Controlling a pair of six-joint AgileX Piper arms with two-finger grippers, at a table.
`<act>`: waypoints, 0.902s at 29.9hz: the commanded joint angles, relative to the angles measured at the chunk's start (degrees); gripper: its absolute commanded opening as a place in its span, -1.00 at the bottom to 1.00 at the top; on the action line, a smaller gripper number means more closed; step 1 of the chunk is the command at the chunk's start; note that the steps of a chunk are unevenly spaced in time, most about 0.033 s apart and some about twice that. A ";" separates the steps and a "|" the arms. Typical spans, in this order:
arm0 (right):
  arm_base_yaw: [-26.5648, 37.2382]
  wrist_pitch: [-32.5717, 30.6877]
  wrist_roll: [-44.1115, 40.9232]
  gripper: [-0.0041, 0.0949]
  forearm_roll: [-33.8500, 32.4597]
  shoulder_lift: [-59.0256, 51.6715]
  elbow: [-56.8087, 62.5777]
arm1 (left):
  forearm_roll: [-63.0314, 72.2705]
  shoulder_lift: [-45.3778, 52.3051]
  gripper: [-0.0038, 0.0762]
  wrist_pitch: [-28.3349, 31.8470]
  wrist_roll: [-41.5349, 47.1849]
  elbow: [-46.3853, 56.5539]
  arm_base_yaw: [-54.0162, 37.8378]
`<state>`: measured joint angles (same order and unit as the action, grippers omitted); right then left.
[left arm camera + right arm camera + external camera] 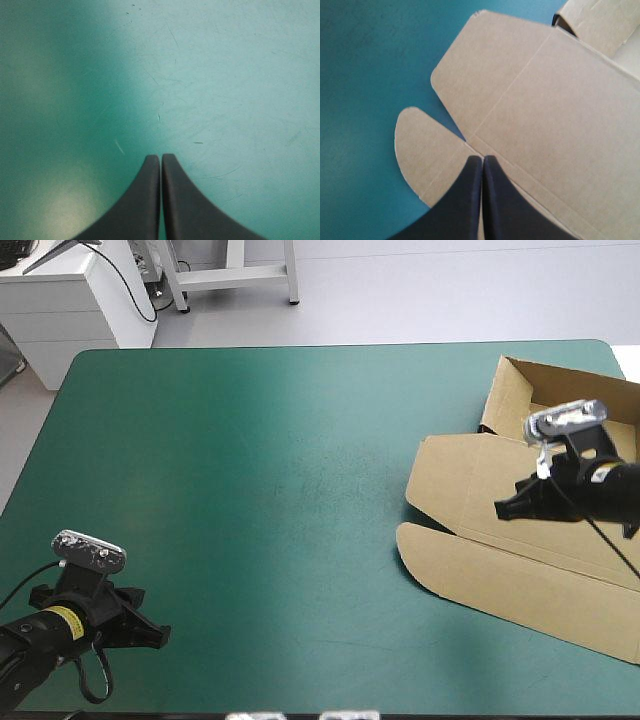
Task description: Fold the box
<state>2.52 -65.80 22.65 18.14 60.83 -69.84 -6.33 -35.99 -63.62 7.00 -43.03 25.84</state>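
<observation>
left arm (pixel 25 640): black, yellow label (pixel 63 620) | left hand (pixel 160 159), right hand (pixel 483 160): black curved fin fingers

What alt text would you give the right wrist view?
A brown box lies mostly flat on the teal-green cover, its rounded flap spread out and a raised wall at its far corner. The right gripper, black fingers shut in a pointed arch, is over the flap's crease.

Light is even and comes from overhead. The teal-green cover (pixel 250 500) is brightest at the far middle, dimmer toward the left edge. Left wrist view: pale glare patch on the cover beside the left gripper (pixel 161 157). The brown box (pixel 520 550) is evenly lit, with thin soft shadows at its flap edges.
</observation>
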 commanded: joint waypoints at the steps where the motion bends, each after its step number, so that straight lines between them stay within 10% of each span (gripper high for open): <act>1: -0.11 4.27 0.19 -0.95 -0.47 -7.01 6.16 | 0.00 -0.25 -0.92 2.55 0.72 -1.31 0.20; 27: -0.11 8.82 0.04 -0.95 0.06 -43.14 39.65 | 4.81 -0.25 -0.92 9.60 0.47 13.26 0.20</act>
<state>2.52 -61.19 22.44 17.56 18.91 -29.98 -1.82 -36.04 -57.33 7.02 -28.78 25.84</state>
